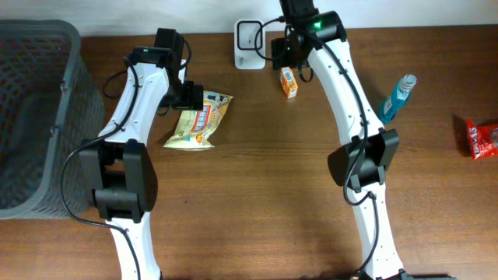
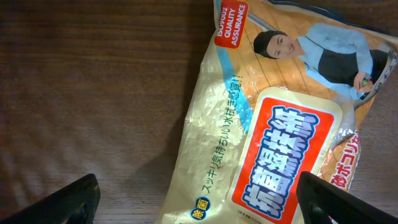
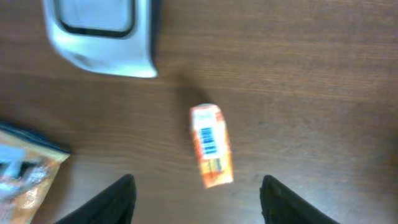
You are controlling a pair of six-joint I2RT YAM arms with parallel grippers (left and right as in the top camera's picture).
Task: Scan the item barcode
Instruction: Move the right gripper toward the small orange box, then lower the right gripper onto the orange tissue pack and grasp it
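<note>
Brown wood table (image 1: 257, 179): you see it in all three views, with its dark grain running across the frame.
Orange box (image 3: 211, 144): your task item lies flat on bare wood at the middle of the right wrist view, its long side running up and down the frame. In the overhead view you find it at upper centre, just below and right of the scanner.
Barcode (image 3: 210, 140): you can see it facing up on the box, dark bars on a pale patch, too blurred to read.
Scanner (image 1: 250, 45): the white unit sits at the top edge of the overhead view, near the box but apart from it. In the right wrist view it fills the upper left corner.
Right gripper (image 3: 196, 202): it hovers over the box. Its dark fingers (image 3: 118, 199) show along the lower edge, one on each side of the box with bare wood between. The jaws stand apart and hold nothing.
Left gripper (image 2: 199, 202): it is spread wide, tips in the lower corners of the left wrist view, and grips nothing. You cannot tell whether the right-hand tip touches the bag.
Snack bag (image 2: 280, 124): yellow and orange with a red label panel, it lies flat beneath the left gripper, left of centre in the overhead view.
Grey basket (image 1: 31, 117): left edge of the overhead view.
Blue bottle (image 1: 397, 97): right of the right arm, tilted.
Red packet (image 1: 482, 138): far right edge.
</note>
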